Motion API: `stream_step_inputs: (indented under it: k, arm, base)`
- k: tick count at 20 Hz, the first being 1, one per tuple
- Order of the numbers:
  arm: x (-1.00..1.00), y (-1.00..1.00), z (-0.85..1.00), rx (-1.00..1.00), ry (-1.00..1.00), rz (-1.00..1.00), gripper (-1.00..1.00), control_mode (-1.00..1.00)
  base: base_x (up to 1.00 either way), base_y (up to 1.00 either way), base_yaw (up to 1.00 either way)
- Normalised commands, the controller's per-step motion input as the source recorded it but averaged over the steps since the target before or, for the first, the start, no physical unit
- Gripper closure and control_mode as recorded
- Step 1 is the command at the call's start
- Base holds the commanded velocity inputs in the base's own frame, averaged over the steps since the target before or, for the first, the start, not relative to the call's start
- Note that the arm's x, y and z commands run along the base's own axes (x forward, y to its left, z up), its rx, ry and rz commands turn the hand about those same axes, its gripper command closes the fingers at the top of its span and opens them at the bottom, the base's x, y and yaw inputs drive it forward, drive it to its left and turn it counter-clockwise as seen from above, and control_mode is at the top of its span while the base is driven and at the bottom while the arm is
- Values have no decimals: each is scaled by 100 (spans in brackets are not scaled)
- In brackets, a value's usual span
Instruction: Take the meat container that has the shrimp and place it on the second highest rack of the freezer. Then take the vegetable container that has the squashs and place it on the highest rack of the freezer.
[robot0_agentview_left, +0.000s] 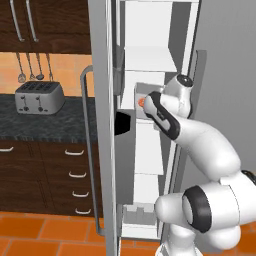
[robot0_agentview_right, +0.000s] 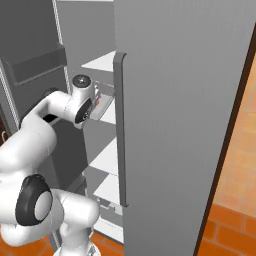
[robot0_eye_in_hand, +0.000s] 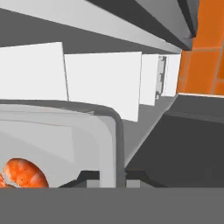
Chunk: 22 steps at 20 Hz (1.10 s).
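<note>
Carrying shallow grey plastic container (robot0_eye_in_hand: 65, 140) of orange shrimp (robot0_eye_in_hand: 24, 174), gripper (robot0_eye_in_hand: 114, 178) pinched narrow on its rim; keep level, slide deep onto white freezer rack (robot0_agentview_right: 107, 114).

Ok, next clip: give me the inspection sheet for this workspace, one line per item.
Surface: white freezer racks stacked inside the open freezer.
Job's things: shrimp container held at rack height inside the freezer; shrimp lies in it. Squash container: nothing seen.
Clutter: nothing seen.
Tool: shut on the shrimp container's rim, a finger either side of the wall.
Cables: nothing seen.
Surroundings: freezer door swung open, toaster on the dark counter, hanging utensils, orange tiled floor.
</note>
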Motion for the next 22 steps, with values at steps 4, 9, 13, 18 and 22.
stream_step_inputs:
  k: [4,9,13,18,22]
  arm:
    - [36,0,-15,-2,-2,-5,100,-100]
    - [75,4,-8,-5,0,-11,100,-100]
    - [41,0,0,2,0,-10,100,-100]
    - [24,0,0,3,0,-9,100,-100]
    - [20,0,0,10,0,0,100,-100]
  base:
    - [0,0,0]
    - [0,0,0]
    - [0,0,0]
    - [0,0,0]
    - [0,0,0]
